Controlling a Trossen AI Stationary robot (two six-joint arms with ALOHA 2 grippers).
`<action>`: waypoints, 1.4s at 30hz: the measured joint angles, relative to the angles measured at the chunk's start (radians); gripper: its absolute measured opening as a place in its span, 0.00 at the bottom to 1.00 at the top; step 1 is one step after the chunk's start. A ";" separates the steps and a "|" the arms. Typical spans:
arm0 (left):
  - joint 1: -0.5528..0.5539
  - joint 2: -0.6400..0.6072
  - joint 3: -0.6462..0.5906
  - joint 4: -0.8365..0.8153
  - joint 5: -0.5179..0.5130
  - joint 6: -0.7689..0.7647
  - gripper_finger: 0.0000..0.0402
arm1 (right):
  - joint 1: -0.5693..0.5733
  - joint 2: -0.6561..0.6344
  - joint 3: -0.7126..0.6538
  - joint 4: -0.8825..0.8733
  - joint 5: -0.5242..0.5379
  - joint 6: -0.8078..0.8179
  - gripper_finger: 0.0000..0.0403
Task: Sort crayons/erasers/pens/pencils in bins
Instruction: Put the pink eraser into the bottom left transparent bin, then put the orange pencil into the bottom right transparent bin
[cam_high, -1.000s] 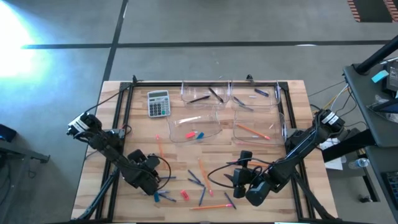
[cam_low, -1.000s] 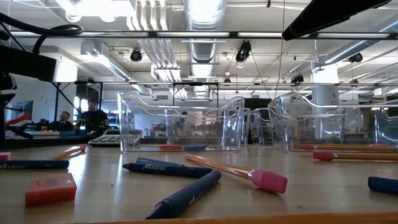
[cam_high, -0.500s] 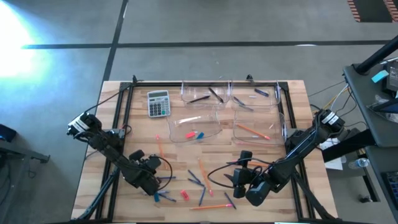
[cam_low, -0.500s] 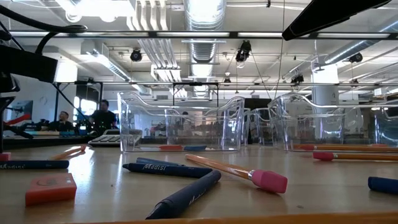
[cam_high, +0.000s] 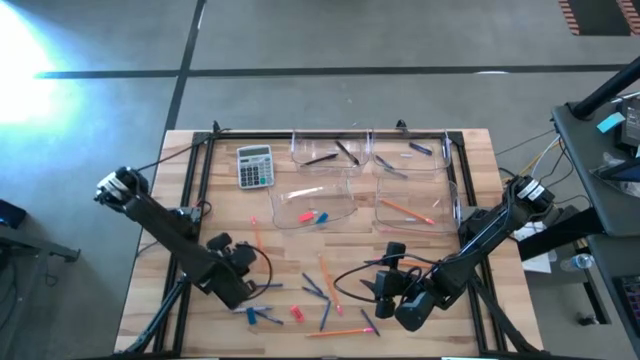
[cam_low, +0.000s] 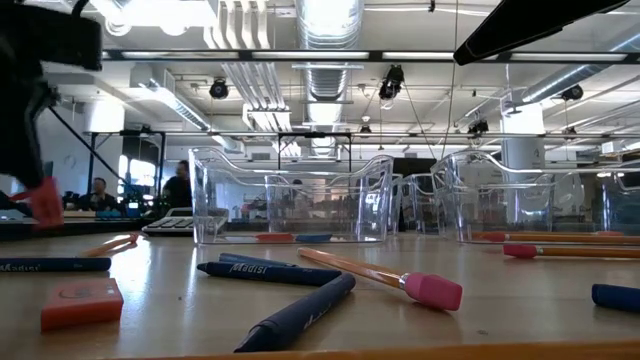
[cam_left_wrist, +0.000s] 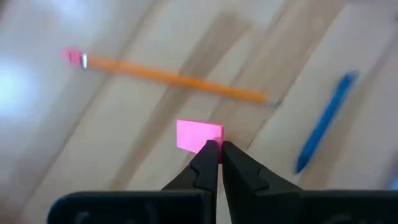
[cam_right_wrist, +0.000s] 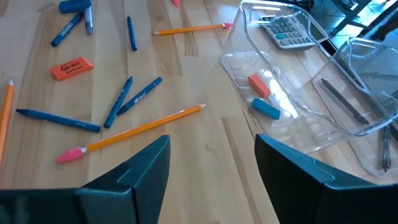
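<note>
My left gripper (cam_high: 243, 280) hangs over the near left of the table, shut on a pink eraser (cam_left_wrist: 199, 135); the low view shows that eraser (cam_low: 45, 200) up in the air. My right gripper (cam_high: 375, 290) waits open at the near right. Orange pencils (cam_high: 325, 272) (cam_left_wrist: 174, 76), blue pens (cam_high: 315, 290) and an orange-red eraser (cam_high: 297, 312) lie flat on the wood. Four clear bins stand at the far middle. The near left bin (cam_high: 345, 190) holds a pink and a blue eraser, and the near right bin (cam_high: 440, 200) a pencil. My left gripper pinches the pink eraser by its edge (cam_left_wrist: 205, 142) between the tips of its two fingers. The fingers come from above, pointing down. The eraser is lifted clear of the table and sticks out past the fingertips.
A grey calculator (cam_high: 255, 165) lies at the far left, beside the two far bins (cam_high: 300, 148) (cam_high: 440, 160), which hold dark pens. A black frame (cam_high: 205, 160) borders the table. People sit in the room behind (cam_low: 150, 190).
My left gripper has shut on the pink eraser and risen, drawing back a little toward the table's far edge. The eraser, which lay on the table, now hangs clear above it. The right arm has kept still.
</note>
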 joint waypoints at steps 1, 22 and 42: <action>0.000 -0.022 0.008 0.008 -0.029 0.012 0.00 | 0.000 0.000 0.000 0.000 0.000 0.000 0.56; 0.453 -0.179 0.117 0.389 -0.101 0.829 0.00 | -0.009 0.000 0.000 0.008 0.000 0.027 0.56; 0.657 -0.035 0.119 0.398 0.053 0.959 0.34 | -0.013 0.000 -0.030 0.023 0.000 0.087 0.56</action>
